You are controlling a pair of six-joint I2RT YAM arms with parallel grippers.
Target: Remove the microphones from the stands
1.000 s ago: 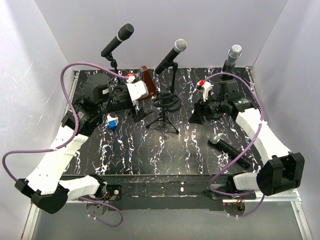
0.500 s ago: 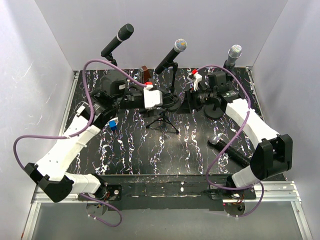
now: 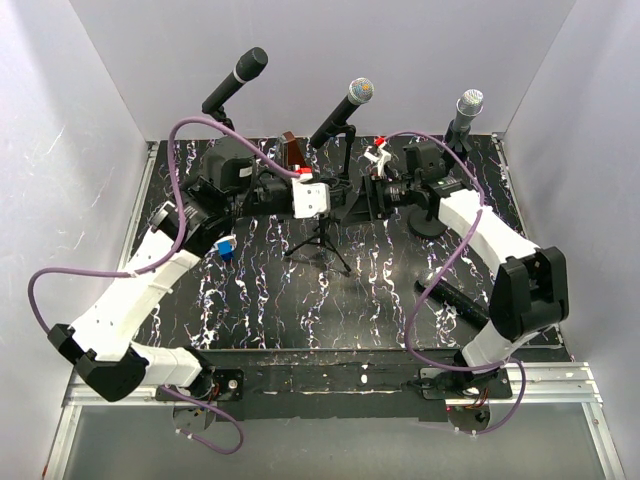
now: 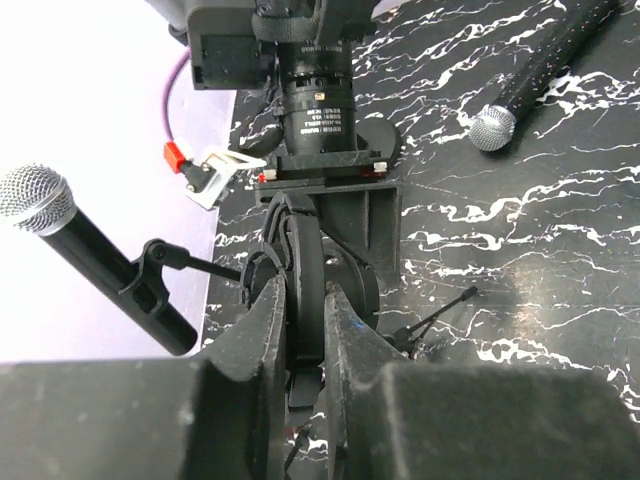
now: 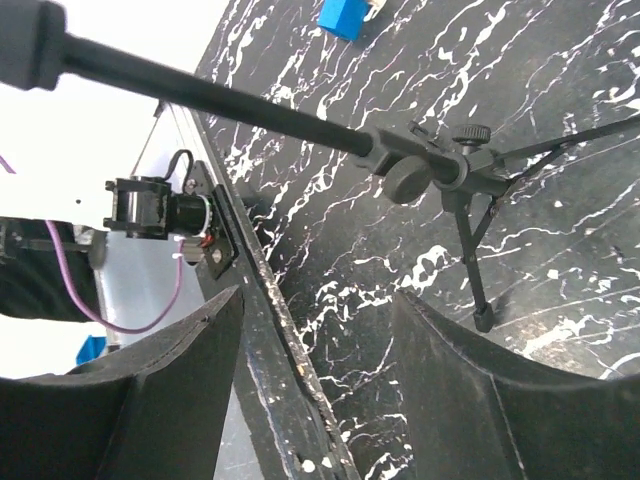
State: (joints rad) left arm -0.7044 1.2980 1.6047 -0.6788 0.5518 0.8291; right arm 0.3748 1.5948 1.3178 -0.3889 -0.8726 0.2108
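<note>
The microphone (image 3: 352, 100) with a blue-silver head sits tilted in the clip of a separate stand behind the small tripod. My left gripper (image 3: 335, 200) is shut on the black round holder on top of the small tripod. In the left wrist view the fingers (image 4: 265, 320) press on that black holder, and the microphone (image 4: 60, 215) slants at the left in its clip (image 4: 150, 275). My right gripper (image 3: 362, 197) faces the left one from the other side of the tripod and stands open. In the right wrist view the tripod's rod and joint knob (image 5: 405, 180) lie beyond its empty jaws (image 5: 320, 330).
Two more microphones stand at the back, one black (image 3: 238, 78) and one silver-headed (image 3: 466, 108) on a round base (image 3: 430, 222). A loose microphone (image 3: 455, 297) lies on the table at the right. A small blue piece (image 3: 224, 246) lies at the left, and a brown block (image 3: 292, 148) behind.
My left gripper moved right to the small tripod and closed on the black round holder on top of it. The right arm swung left up to the same stand, jaws still open.
</note>
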